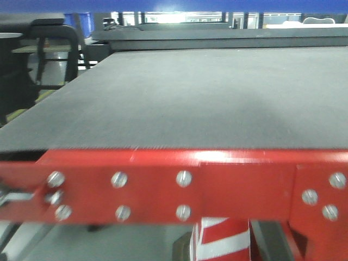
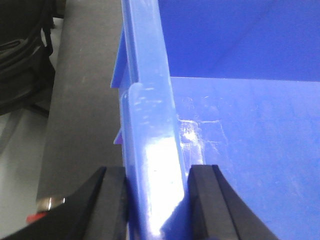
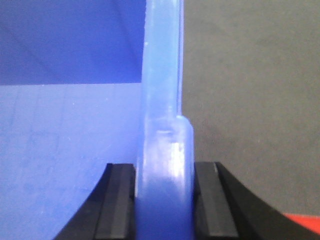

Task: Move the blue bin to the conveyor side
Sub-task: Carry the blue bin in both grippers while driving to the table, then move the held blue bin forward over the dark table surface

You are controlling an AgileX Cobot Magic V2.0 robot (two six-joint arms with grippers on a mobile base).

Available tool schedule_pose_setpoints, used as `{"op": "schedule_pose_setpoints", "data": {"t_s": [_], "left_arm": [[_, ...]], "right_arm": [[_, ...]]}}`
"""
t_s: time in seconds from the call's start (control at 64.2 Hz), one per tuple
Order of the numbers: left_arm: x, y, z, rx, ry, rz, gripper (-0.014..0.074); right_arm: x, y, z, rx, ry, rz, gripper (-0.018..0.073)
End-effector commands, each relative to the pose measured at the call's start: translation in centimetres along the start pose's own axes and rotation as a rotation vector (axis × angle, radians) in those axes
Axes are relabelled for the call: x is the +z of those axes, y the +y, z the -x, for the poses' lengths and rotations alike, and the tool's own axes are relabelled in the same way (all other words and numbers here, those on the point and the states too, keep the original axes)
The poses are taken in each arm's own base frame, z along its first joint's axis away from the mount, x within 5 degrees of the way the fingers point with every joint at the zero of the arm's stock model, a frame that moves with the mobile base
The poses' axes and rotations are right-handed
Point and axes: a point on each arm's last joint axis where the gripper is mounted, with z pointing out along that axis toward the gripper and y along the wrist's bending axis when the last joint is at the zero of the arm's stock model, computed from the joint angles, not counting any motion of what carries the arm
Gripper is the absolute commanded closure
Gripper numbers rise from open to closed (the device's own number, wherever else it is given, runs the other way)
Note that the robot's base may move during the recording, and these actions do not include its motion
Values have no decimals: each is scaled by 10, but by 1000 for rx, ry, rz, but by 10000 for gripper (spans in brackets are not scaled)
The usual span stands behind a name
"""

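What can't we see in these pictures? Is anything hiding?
- The underside of the blue bin shows in no view. It hangs above the conveyor, held by both grippers.
- Front view: the top edge cuts what seems to be the bin down to a blue strip.
- Wrist views: of the left gripper and right gripper, only the fingertips show; the frame cuts off the arms.
- Front view: the background is too blurred to read.
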Motion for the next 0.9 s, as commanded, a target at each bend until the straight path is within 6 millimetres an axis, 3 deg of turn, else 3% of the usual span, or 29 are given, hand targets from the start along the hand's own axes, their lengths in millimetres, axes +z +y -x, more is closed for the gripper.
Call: {"op": "schedule_pose_setpoints", "data": {"t_s": [0.0,0.889], "left_arm": [[-12,0,8,37,-126,13,617],[-12,0,8,37,-126,13,617]], "right_arm": [[-11,-5,10,-32,-139,-53,639],[-11,-5,10,-32,-139,-53,639]]}}
